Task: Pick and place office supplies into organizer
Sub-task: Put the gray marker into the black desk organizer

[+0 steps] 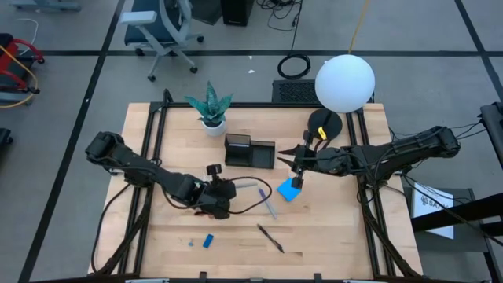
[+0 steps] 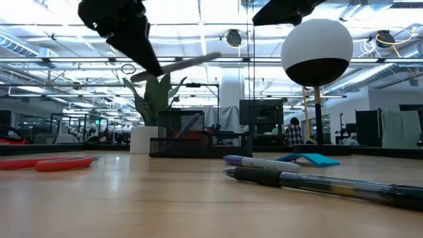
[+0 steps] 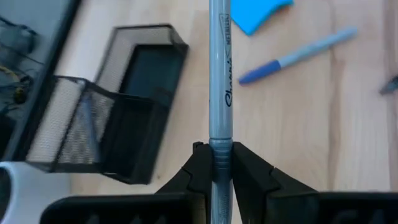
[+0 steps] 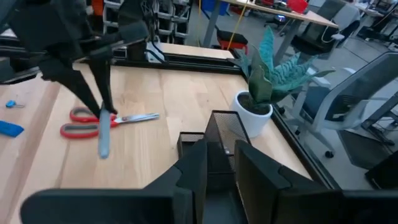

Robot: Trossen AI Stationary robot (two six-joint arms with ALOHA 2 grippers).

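The left gripper [image 3: 222,163] has its jaws clamped tight on a slim grey marker [image 3: 220,74], held by one end above the tabletop [image 1: 330,236], near the black mesh organizer [image 3: 118,106]. To finish well, I judge the marker should be tipped upright over the taller back section and released only once its tip is inside, since the smooth round barrel could roll off the wire rim. The right gripper [image 4: 221,163] hovers beside the organizer, jaws slightly parted and apparently empty. A purple pen [image 1: 267,202], a flat blue notepad [image 1: 289,189], a black pen [image 1: 270,237], a small blue block [image 1: 208,241] and red-handled scissors [image 4: 102,122] lie on the pale wood.
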